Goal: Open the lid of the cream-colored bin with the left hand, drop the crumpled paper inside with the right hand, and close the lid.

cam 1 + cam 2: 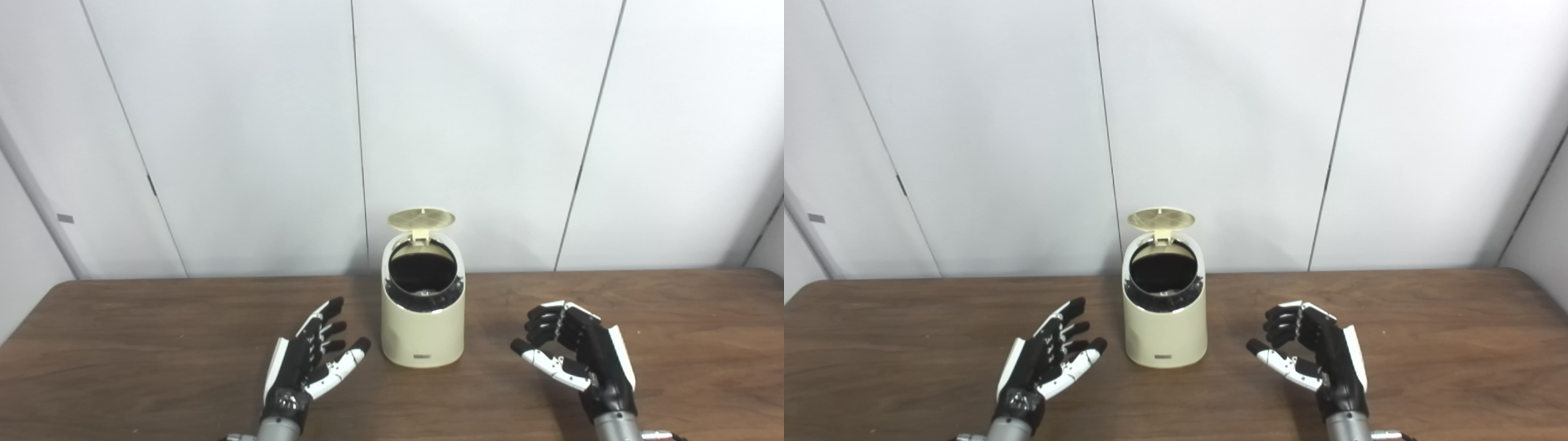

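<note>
Left eye view: cream-coloured cylindrical plastic bin [422, 331] stands upright on the brown wood-grain tabletop [153, 331], midway between the side edges and nearer the far edge; its round ribbed lid [421, 219] is tipped up at the back, exposing a dark interior. Black-and-white left hand [309, 361] lies near the front edge, left of the bin, palm facing the bin, fingers spread, holding nothing. Black-and-white right hand [572, 355] sits right of the bin, fingers loosely curled, nothing in its grasp. White panelled wall [245, 122] behind. Right eye view: same layout; bin apart from both hands; no crumpled paper can be made out, and the bin's contents cannot be told.
</note>
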